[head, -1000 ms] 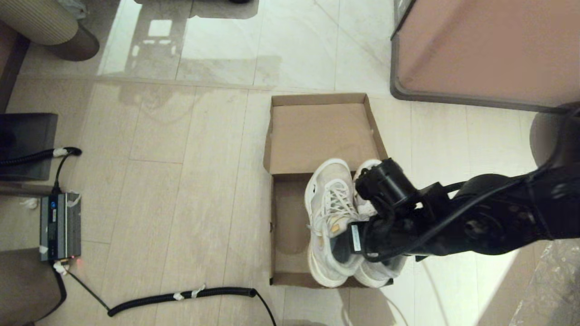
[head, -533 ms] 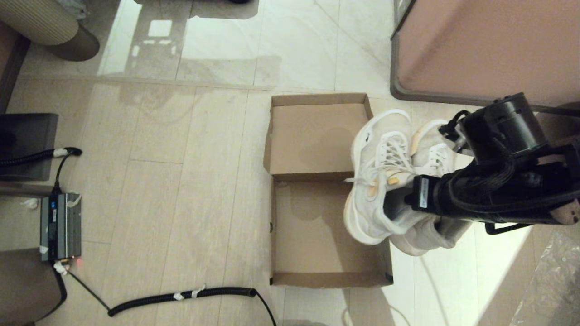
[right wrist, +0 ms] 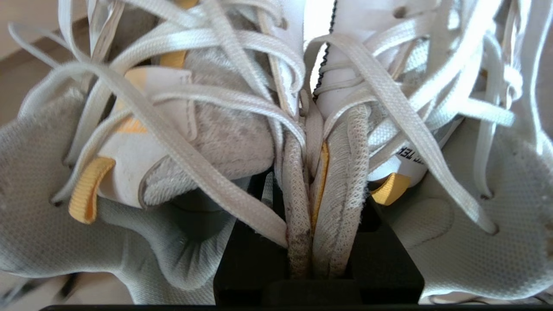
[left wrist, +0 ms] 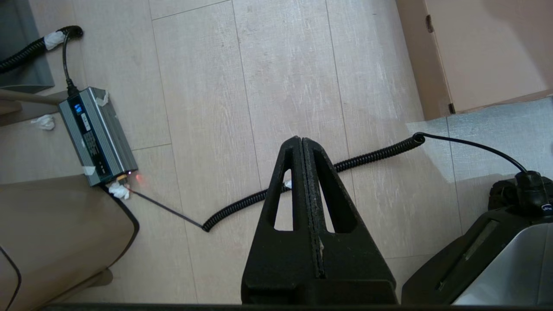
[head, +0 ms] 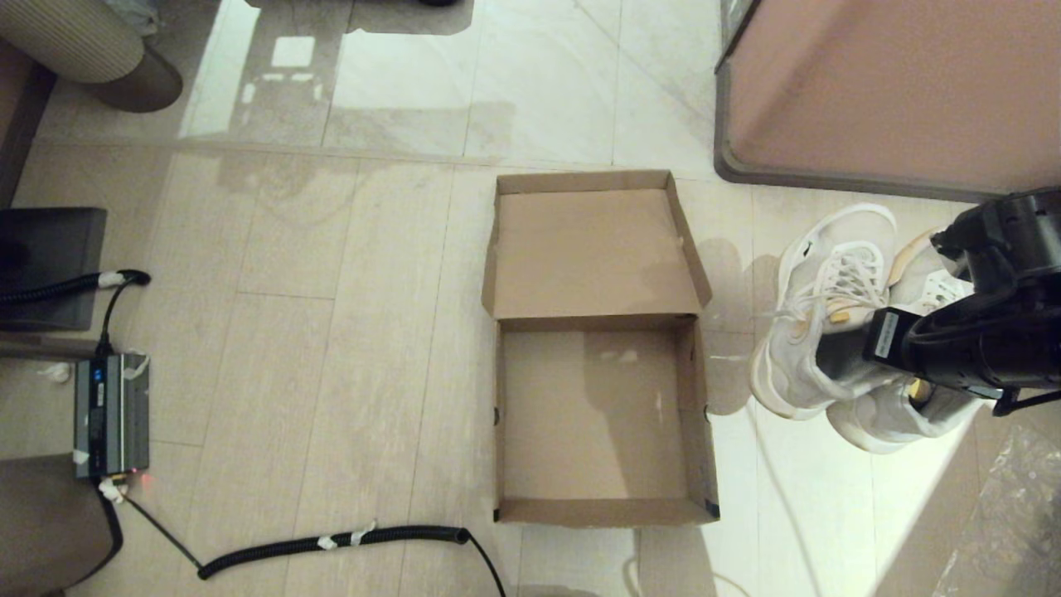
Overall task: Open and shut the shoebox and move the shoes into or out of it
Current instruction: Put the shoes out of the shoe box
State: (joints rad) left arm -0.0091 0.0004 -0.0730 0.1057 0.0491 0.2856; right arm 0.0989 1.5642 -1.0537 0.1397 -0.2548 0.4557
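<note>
A: Shoes (head: pixel 837 332) — right gripper (right wrist: pixel 313 242) is pinching both by their inner collars, and they've just swung out of the shoebox (head: pixel 597 510) to its right, over the floor (head: pixel 331 332).

B: So the box is empty now — left gripper (left wrist: pixel 302 149) pressed together, parked. Set-down looks next.

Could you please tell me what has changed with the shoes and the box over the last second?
The right gripper, clamped on the inner collars of both shoes, has carried the pair up out of the box and off to the robot's right, so they now sit beside it with the jaws still pinched shut on them. The box is now empty. It stayed in place with its lid open, and the left gripper remained parked and closed.
</note>
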